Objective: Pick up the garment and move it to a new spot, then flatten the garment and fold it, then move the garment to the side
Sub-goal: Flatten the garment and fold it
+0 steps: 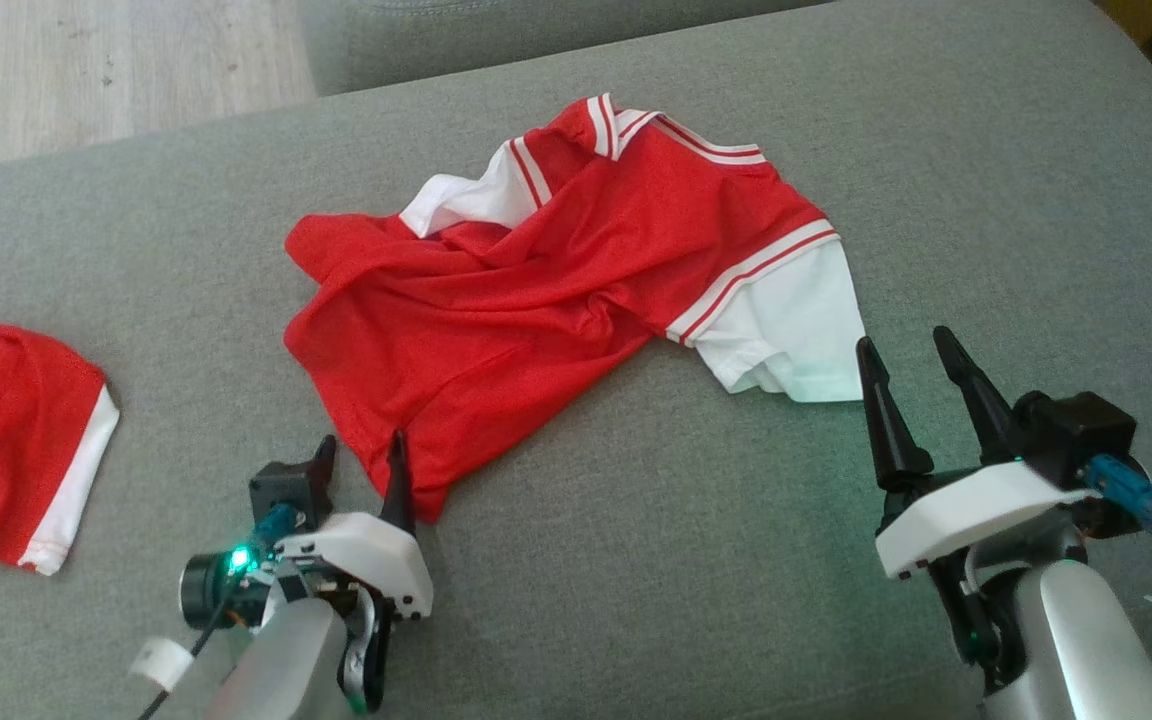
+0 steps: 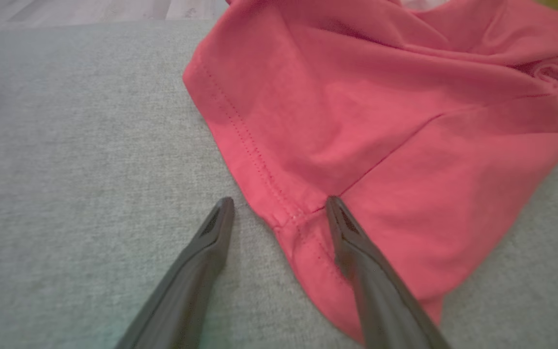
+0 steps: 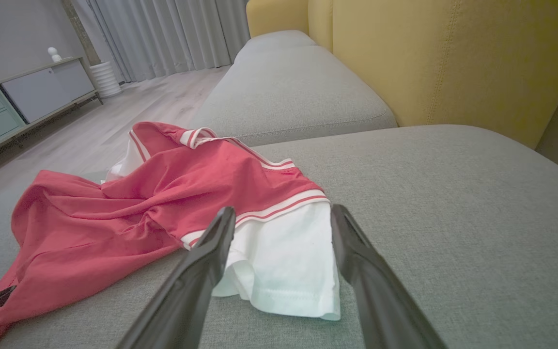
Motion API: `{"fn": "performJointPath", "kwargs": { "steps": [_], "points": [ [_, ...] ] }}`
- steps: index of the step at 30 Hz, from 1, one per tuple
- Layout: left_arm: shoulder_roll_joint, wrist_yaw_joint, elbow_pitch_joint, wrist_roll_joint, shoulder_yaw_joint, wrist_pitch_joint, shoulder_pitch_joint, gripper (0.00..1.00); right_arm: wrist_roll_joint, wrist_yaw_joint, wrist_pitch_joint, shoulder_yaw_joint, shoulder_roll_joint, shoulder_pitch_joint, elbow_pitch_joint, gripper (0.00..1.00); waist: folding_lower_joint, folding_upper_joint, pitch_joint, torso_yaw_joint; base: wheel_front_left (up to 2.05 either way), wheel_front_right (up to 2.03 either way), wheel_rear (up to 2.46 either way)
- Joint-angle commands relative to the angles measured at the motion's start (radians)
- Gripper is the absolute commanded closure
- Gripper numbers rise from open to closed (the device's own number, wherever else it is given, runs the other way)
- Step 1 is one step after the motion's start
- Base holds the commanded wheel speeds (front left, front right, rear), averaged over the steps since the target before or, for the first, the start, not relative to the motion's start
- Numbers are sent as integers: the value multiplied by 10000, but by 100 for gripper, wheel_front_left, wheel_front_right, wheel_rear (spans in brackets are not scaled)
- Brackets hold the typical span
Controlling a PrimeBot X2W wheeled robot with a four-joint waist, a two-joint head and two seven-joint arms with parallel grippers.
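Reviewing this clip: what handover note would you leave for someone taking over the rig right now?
Left gripper: open, fingers either side of the hem corner of the garment, nothing held.
Right gripper: open, by the white sleeve, nothing held.
Garment: crumpled on the grey sofa cushion; a second red garment lies at the robot's far left.
Done: nothing flattened or folded.
Left: grasp, move, flatten, fold, set aside.
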Motion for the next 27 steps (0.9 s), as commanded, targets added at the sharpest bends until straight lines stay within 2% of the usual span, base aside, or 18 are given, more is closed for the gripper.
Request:
{"fn": "performJointPath", "kwargs": {
  "steps": [1,2,3,4,8,12,21,27],
  "points": [
    [27,-171,65,-149,184,55,-311,0,-17,75,-110,188,-1,-379,-295,0,-1,0,23,-9,0,0,0],
    [13,-290,191,-214,100,162,-331,0,-10,75,-116,182,-1,-381,-284,0,-1,0,23,-6,0,0,0],
    [1,-386,300,-267,15,263,-349,40,-6,75,-119,178,-1,-381,-276,0,-1,0,21,3,0,0,0],
    [-9,-469,385,-301,-74,331,-361,100,-3,75,-117,179,-1,-383,-267,0,-1,0,16,17,0,0,0],
    [-34,-714,582,-388,-412,476,-358,100,-27,75,-99,168,0,-409,-237,0,-1,0,-11,132,0,0,0],
    [-44,-671,508,-393,-533,2,-396,100,-102,75,248,-245,0,-492,56,0,-1,0,9,288,0,0,0],
    [56,-640,216,-399,-532,-740,-300,100,-467,75,1713,-1206,0,-1070,1482,0,-1,0,304,674,0,0,0],
    [140,-781,-107,-365,-670,-875,-304,100,-922,75,1743,-1353,1,-1603,2541,0,-1,0,726,974,0,0,0]
  ]
}}
